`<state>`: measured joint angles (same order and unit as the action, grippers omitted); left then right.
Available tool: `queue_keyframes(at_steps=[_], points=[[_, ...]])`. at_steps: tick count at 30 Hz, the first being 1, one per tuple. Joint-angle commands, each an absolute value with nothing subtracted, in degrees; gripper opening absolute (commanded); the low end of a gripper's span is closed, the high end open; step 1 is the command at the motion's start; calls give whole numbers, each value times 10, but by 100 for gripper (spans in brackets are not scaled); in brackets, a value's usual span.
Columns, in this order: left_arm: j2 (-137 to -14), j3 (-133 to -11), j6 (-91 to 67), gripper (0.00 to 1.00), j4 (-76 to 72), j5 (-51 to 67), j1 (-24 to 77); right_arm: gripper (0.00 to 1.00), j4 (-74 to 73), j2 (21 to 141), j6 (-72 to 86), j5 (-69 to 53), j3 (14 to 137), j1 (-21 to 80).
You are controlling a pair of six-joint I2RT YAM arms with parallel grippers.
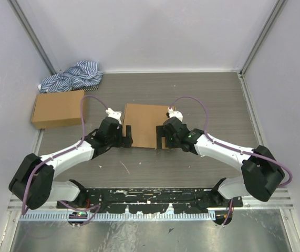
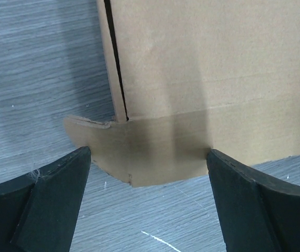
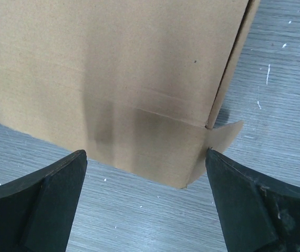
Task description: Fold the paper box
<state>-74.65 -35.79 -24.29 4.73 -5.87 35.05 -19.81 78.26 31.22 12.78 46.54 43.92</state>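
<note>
- Top view: the paper box [image 1: 142,125] lies flat near the middle of the tabletop [image 1: 213,100], folded into a shallow brown rectangle.
- The left tool [image 1: 127,135] sits at the box's near left corner and the right tool [image 1: 161,137] at its near right corner. Both are spread wide and hold nothing.
- A smaller cardboard box [image 1: 58,108] lies well apart at the far left, with a striped cloth [image 1: 72,77] just behind it.
- Left wrist view: the left tool's fingers [image 2: 55,194] stand fully apart on either side of a rounded flap [image 2: 139,152] sticking out from the box's near edge. A dark slit runs up the box above the flap, and neither finger clearly touches the cardboard.
- Right wrist view: the right tool's fingers [image 3: 44,199] are just as wide, framing the box's near edge. A small tab [image 3: 226,135] juts out at the corner, close to the right-hand finger, and nothing is gripped.
</note>
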Motion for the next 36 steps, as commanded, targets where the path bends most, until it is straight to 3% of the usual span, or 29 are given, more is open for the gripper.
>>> queue_keyframes(at_steps=[1,14,23,36], points=[[-736,-347,-249,98,33,-47,353,99,-172,778,301,100,462,444],[-733,-356,-262,93,38,0,360,96,-172,768,304,88,466,454],[-697,-395,-282,88,135,16,363,88,-252,775,337,114,503,455],[-699,-412,-301,77,159,47,370,85,-280,748,343,108,512,460]])
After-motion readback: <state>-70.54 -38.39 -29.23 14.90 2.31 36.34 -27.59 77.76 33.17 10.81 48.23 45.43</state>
